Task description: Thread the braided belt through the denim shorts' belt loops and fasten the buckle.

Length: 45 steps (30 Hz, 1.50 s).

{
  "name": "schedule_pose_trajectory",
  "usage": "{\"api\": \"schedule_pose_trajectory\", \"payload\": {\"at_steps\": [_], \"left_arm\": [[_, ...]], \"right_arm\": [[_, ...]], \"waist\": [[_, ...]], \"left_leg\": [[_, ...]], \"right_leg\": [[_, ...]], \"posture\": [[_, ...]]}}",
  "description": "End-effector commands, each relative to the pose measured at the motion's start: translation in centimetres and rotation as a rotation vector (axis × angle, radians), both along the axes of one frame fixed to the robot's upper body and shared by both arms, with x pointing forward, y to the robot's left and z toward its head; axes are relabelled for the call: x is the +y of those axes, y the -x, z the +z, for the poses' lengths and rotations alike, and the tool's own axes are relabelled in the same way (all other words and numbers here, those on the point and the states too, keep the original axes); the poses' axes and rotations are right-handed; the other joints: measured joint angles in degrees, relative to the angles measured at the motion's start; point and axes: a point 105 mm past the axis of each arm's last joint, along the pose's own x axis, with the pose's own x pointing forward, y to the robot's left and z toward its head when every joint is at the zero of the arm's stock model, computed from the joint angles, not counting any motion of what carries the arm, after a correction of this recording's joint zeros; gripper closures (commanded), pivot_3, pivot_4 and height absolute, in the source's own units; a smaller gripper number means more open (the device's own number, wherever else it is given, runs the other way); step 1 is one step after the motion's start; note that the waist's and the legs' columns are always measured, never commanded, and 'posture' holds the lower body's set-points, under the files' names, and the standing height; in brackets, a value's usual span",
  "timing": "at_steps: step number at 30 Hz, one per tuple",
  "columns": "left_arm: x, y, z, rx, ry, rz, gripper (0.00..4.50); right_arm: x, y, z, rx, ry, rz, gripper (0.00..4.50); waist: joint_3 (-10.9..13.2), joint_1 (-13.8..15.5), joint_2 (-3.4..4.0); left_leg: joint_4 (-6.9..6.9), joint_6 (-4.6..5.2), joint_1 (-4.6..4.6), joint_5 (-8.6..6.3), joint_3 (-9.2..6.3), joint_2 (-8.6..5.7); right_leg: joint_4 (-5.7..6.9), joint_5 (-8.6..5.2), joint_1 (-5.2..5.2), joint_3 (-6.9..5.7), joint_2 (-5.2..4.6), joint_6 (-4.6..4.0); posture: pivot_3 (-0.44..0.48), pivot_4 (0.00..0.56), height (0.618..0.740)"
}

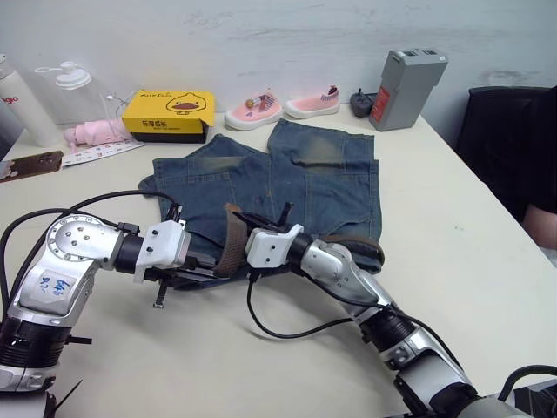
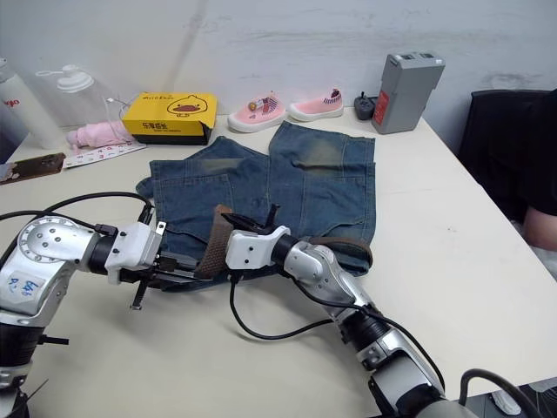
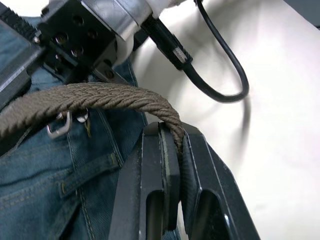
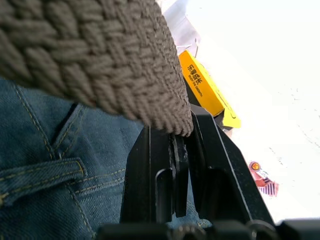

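Near the middle of the white table [image 1: 487, 261] the two arms meet over the waistband of the denim shorts [image 1: 326, 187], which lie flat with the waist toward the robot and the legs pointing away. The left gripper [image 3: 172, 150] has its fingers closed on the braided belt [image 3: 100, 97]; the woven strap runs down between the two black pads and is pinched there. The right gripper [image 4: 181, 142] is likewise closed on the strap, its fingers pressed around the belt's edge. Between the two holds the belt stands up in a short arch above the waistband, probably so that a slack length can be steered toward the belt loops [image 4: 42, 175]; one loop lies flat on the denim just under the strap. A small silver metal part [image 3: 60, 127] hangs beneath the belt in the left wrist view, possibly the buckle, though I cannot tell. To the right the belt continues along the waistband [image 1: 357, 242]. How many loops are already threaded I cannot tell. Farther off, behind the shorts, sit a yellow box [image 1: 170, 113], a pair of pink shoes [image 1: 283, 106] and a grey box [image 1: 407, 87] by the wall.
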Motion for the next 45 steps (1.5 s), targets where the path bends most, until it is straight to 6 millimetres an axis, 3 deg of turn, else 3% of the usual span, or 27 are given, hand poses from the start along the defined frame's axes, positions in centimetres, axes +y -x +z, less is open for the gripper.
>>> {"api": "schedule_pose_trajectory", "payload": {"at_steps": [1,3,4,9,12,19,23,25,28,30,32,33,35,39,42,45], "left_arm": [[0.9,-0.3,0.7,0.011,-0.003,0.046,4.5],[1.3,-1.0,1.0,0.026,0.003,0.1,3.64],[1.6,-1.2,1.0,0.024,-0.005,0.12,3.49],[3.6,-2.2,2.9,0.044,0.061,0.288,1.9],[5.4,-2.0,5.3,0.132,0.211,0.425,1.9],[10.1,-1.8,8.6,0.221,0.517,0.692,1.9],[11.9,-1.8,8.3,0.233,0.583,0.786,1.9],[11.6,-1.5,7.9,0.273,0.62,0.796,1.9],[8.2,0.0,6.8,0.39,0.633,0.686,1.87],[4.9,1.5,6.4,0.541,0.732,0.546,1.87],[0.9,3.4,4.6,0.711,0.782,0.425,1.87],[-0.2,4.1,3.9,0.773,0.796,0.407,1.87],[-1.4,4.9,3.0,0.872,0.844,0.405,1.87],[-3.0,4.9,1.0,0.959,0.858,0.491,1.87],[-2.9,3.2,0.7,0.979,0.909,0.58,1.87],[-3.1,3.4,0.0,1.027,0.868,0.6,1.87]], "right_arm": [[-2.1,-0.8,0.7,-0.057,0.019,-0.083,4.41],[-3.4,-0.9,0.7,-0.092,0.068,-0.125,4.5],[-3.9,-0.9,0.8,-0.11,0.088,-0.143,4.5],[-6.4,-0.7,1.5,-0.136,0.165,-0.305,4.5],[-7.0,-0.7,1.6,-0.069,0.146,-0.412,4.5],[-7.1,-0.7,1.0,0.063,0.139,-0.536,4.5],[-7.0,-0.5,-0.2,0.16,0.198,-0.558,4.5],[-7.1,-0.4,-0.5,0.178,0.248,-0.568,4.5],[-7.1,-0.3,-0.4,0.194,0.28,-0.579,3.32],[-7.0,-0.3,-0.2,0.201,0.275,-0.581,2.43],[-6.8,-0.4,0.0,0.193,0.269,-0.581,1.37],[-6.7,-0.4,0.0,0.189,0.268,-0.582,0.75],[-6.6,-0.5,0.1,0.18,0.265,-0.585,0.03],[-6.6,-0.6,0.3,0.15,0.273,-0.572,0.03],[-7.3,-0.6,0.2,0.145,0.29,-0.572,0.03],[-7.7,-0.8,0.4,0.149,0.284,-0.58,0.03]], "waist": [[0.0,0.03,0.0],[0.01,0.11,0.01],[0.0,0.15,0.0],[-0.06,0.12,-0.09],[-0.09,-0.1,-0.12],[-0.01,-0.03,0.07],[-0.04,0.19,0.04],[-0.03,0.19,0.05],[-0.07,0.15,0.03],[-0.08,0.22,0.02],[-0.16,0.13,0.05],[-0.27,0.08,0.12],[-0.31,-0.03,0.13],[-0.3,0.35,0.18],[-0.29,1.37,0.2],[-0.29,1.73,0.21]], "left_leg": [[0.0,0.0,0.0,0.0,0.0,0.0],[0.0,0.01,0.01,0.0,-0.02,-0.04],[0.0,0.01,0.01,0.0,-0.03,-0.05],[-0.02,0.02,-0.04,-0.01,-0.08,-0.05],[-0.19,0.02,0.04,-0.01,-0.08,0.02],[-0.33,-0.13,0.16,0.0,-0.7,0.12],[-0.3,-0.39,0.18,-0.01,-0.87,0.08],[-0.28,-0.59,0.18,0.06,-0.86,0.04],[-0.27,-0.67,0.18,0.07,-0.88,0.06],[-0.25,-0.76,0.15,0.07,-0.91,0.07],[-0.22,-0.81,0.16,0.07,-0.93,0.07],[-0.22,-0.93,0.17,0.04,-0.9,0.1],[-0.19,-1.01,0.24,0.0,-0.81,0.11],[-0.17,-1.27,0.2,-0.05,-0.64,0.7],[-0.02,-1.3,0.16,-0.05,-0.39,0.88],[0.2,-1.28,0.12,-0.13,-0.18,0.96]], "right_leg": [[0.0,0.0,0.0,0.0,0.0,0.0],[-0.02,0.0,-0.01,0.02,0.0,0.0],[-0.03,0.0,0.0,0.02,0.0,0.0],[-0.11,0.0,0.17,0.0,-0.01,0.01],[-0.32,-0.01,0.25,-0.03,0.07,0.02],[-0.61,-0.02,0.22,0.12,0.81,0.03],[-0.59,-0.01,0.0,0.11,0.84,0.02],[-0.51,-0.01,0.0,0.13,0.8,0.01],[-0.48,0.0,0.0,0.14,0.79,0.0],[-0.47,0.0,0.03,0.14,0.79,0.0],[-0.49,0.01,0.03,0.16,0.78,-0.01],[-0.53,0.01,0.08,0.15,0.78,-0.01],[-0.49,0.0,0.35,0.25,0.7,-0.01],[-0.77,-0.06,0.35,0.47,0.81,-0.12],[-0.82,-0.26,0.34,0.41,0.81,-0.45],[-0.76,-0.55,0.35,0.29,0.83,-1.0]], "posture": [[0.0,0.15,0.618],[0.0,0.15,0.618],[0.0,0.15,0.618],[0.0,0.15,0.618],[0.0,0.15,0.618],[0.0,0.15,0.618],[0.0,0.15,0.618],[0.0,0.15,0.618],[0.0,0.15,0.618],[0.0,0.15,0.618],[0.0,0.15,0.618],[0.0,0.15,0.618],[0.0,0.15,0.618],[0.0,0.15,0.618],[0.0,0.15,0.618],[0.0,0.15,0.618]]}}
